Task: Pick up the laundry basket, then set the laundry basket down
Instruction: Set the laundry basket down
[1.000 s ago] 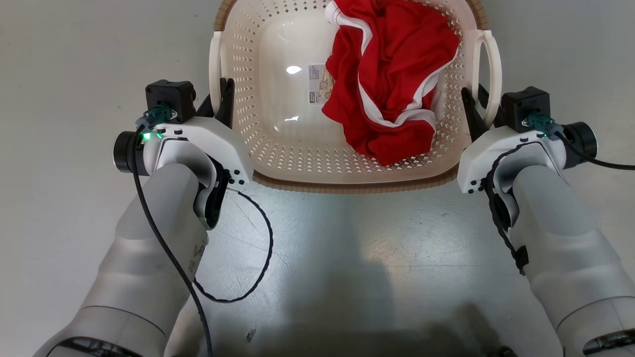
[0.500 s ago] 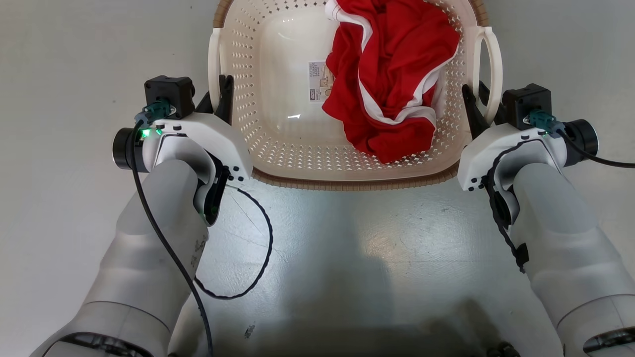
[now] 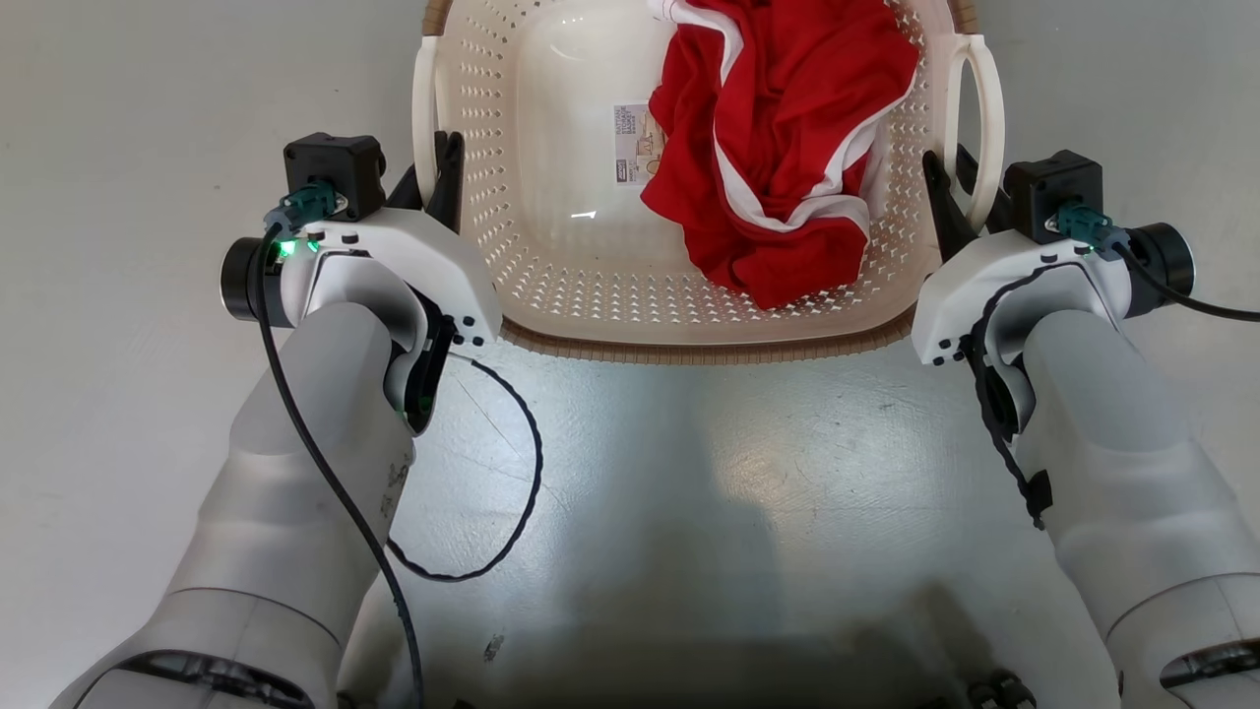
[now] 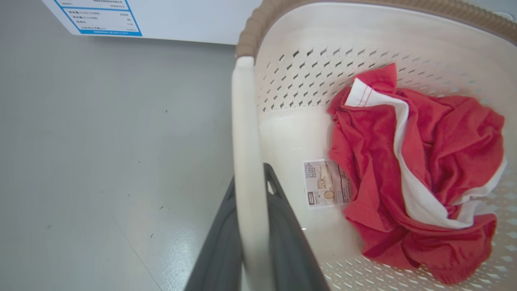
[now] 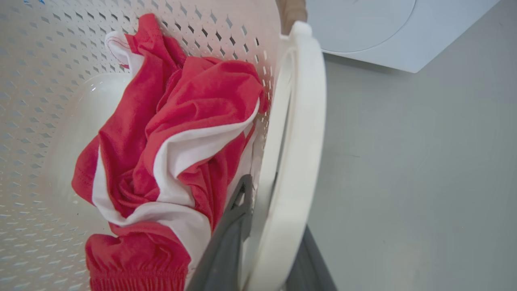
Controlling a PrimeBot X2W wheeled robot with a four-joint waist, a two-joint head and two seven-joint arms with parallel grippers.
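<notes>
Left tool [image 3: 433,172] is clamped on the left handle [image 3: 425,118] of the basket [image 3: 709,350], right tool [image 3: 950,172] on the right handle [image 3: 987,128]; gripping both sides should keep it level; it sits between them, over the floor [image 3: 689,473].

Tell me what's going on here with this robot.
The robot has the laundry basket by both loop handles. Its left gripper is closed on the left handle and its right gripper on the right handle. A crumpled red and white garment lies inside, next to a sticker. Whether the basket is off the grey floor can't be told.
</notes>
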